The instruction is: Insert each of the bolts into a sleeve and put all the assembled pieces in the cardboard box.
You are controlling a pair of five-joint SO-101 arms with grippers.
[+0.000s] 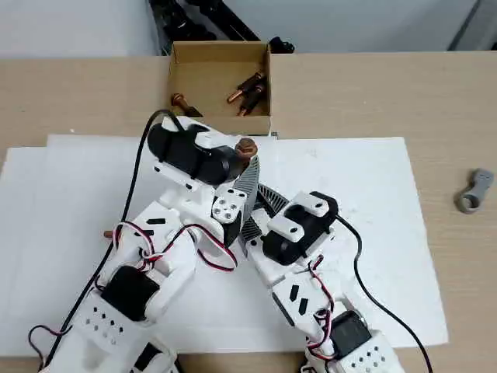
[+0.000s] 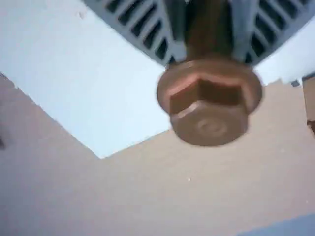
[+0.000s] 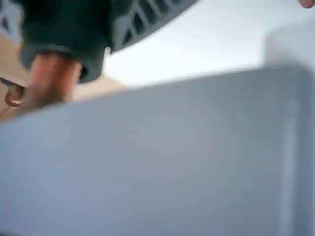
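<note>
Assembled pieces [image 1: 248, 89] are lodged in the cardboard box [image 1: 220, 123], upper centre; one bolt [image 2: 209, 101], clamped by the left pincer [image 1: 248, 157], is judged not yet boxed.

Copper bolt [image 2: 209, 101], brown cardboard box [image 1: 220, 51], white sheet [image 1: 349, 171], tan table [image 1: 78, 93].

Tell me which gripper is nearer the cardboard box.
Left. The left gripper, holding a bolt, is just before the cardboard box; the right gripper is farther back over the white sheet.
</note>
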